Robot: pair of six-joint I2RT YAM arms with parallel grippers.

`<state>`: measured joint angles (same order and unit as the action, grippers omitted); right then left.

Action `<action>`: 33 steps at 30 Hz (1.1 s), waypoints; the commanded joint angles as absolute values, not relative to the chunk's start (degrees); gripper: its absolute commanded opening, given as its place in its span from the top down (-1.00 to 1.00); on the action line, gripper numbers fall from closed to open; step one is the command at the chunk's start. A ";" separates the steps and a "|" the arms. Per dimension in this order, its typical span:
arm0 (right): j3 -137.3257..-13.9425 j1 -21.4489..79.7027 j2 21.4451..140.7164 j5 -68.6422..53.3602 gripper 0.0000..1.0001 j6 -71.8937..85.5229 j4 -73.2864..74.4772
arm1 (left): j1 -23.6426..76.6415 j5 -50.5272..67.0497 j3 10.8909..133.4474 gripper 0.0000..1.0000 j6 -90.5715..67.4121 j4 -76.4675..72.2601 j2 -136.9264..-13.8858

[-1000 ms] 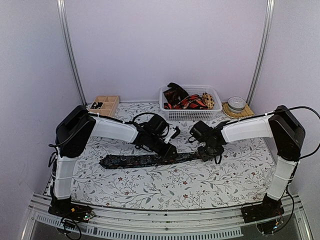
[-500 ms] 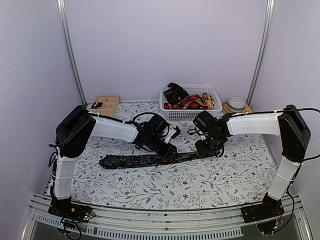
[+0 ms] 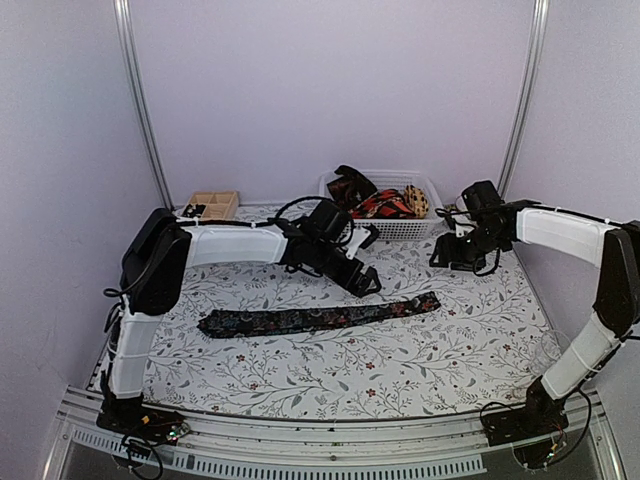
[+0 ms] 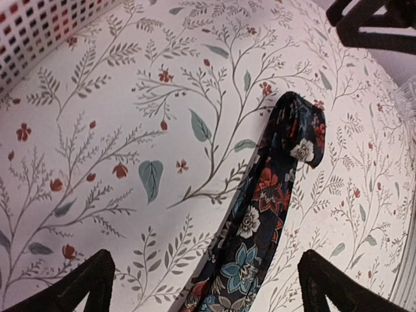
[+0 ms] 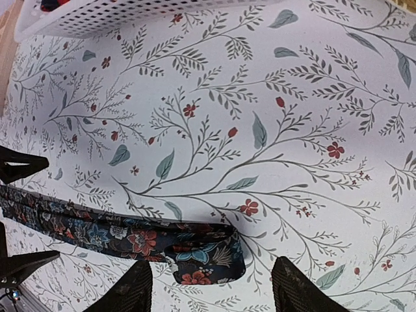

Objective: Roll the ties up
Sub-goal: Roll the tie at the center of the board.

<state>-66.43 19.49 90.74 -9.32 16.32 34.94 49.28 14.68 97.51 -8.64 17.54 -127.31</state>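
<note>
Floral bench [image 3: 300,375] is bearing a flat dark necktie [image 3: 320,316]; left end effector [image 4: 203,286] and right end effector [image 5: 213,289] are hovering wide, empty.

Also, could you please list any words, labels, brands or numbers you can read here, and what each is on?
None can be read. The tie shows only a floral print, the table cover only leaves and flowers, and the white basket is plain mesh.
Any markings on the circuit boards at the arm bases are too small to read.
</note>
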 commanded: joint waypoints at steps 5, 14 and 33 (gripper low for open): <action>-58.61 11.17 90.62 -26.51 -0.18 17.79 28.02 | 51.85 16.39 117.98 -1.00 -4.39 26.29 -139.07; -55.31 8.30 97.49 -36.73 -0.02 18.12 20.46 | 52.47 19.85 127.06 -1.00 -3.65 26.91 -146.34; -53.11 7.38 105.96 -41.46 -0.15 19.11 15.04 | 52.83 24.15 127.50 -0.96 -3.76 23.30 -149.55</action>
